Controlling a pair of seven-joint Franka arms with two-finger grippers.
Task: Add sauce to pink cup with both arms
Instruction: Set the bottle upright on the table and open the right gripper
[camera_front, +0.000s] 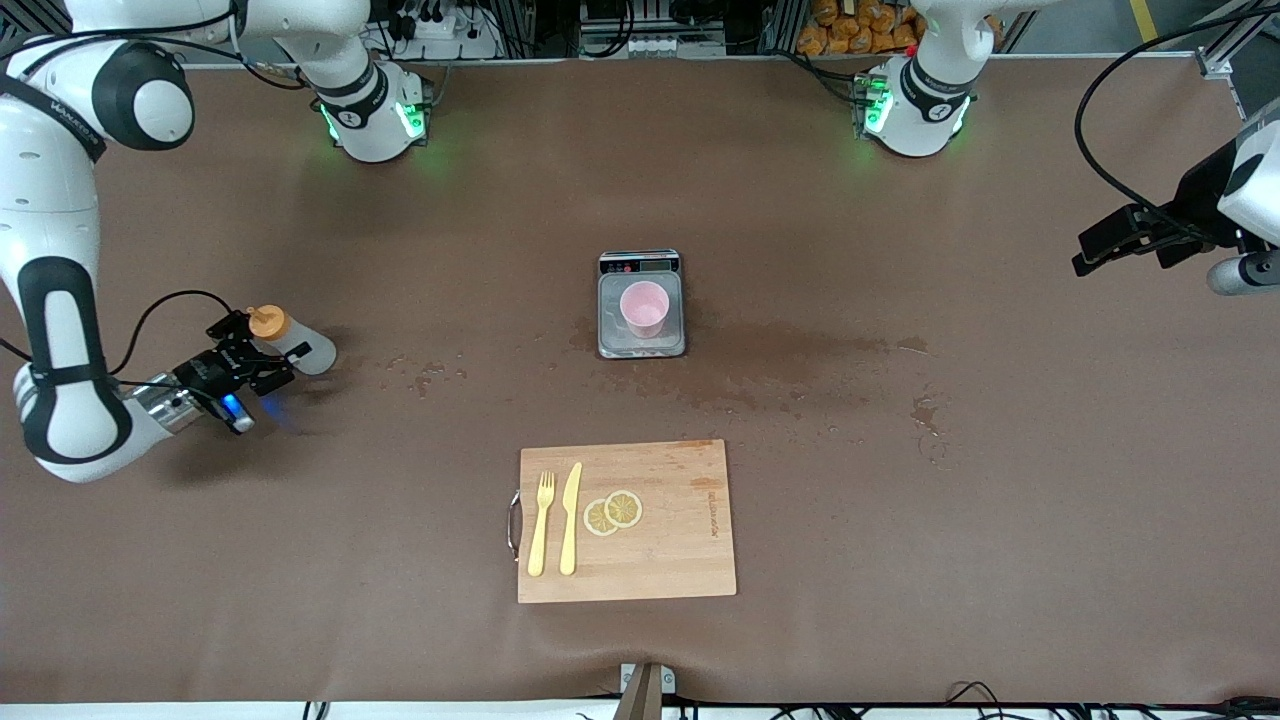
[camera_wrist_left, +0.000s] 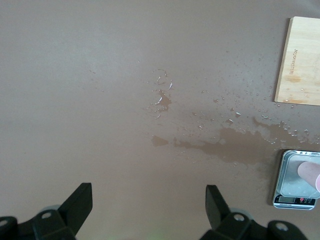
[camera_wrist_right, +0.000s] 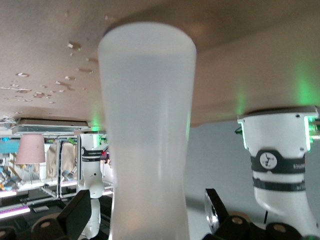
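Right gripper (camera_front: 262, 362), at the right arm's end of the table well apart from the scale (camera_front: 641, 305), is open at the upright sauce bottle (camera_front: 292, 342), while the pink cup (camera_front: 643, 308) stands on the scale and the left gripper (camera_front: 1085, 262) waits with fingers spread above the left arm's end.

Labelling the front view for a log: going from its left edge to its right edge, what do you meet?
Right tool → sauce → fork → knife → lemon slices → pink cup on the scale → left tool.
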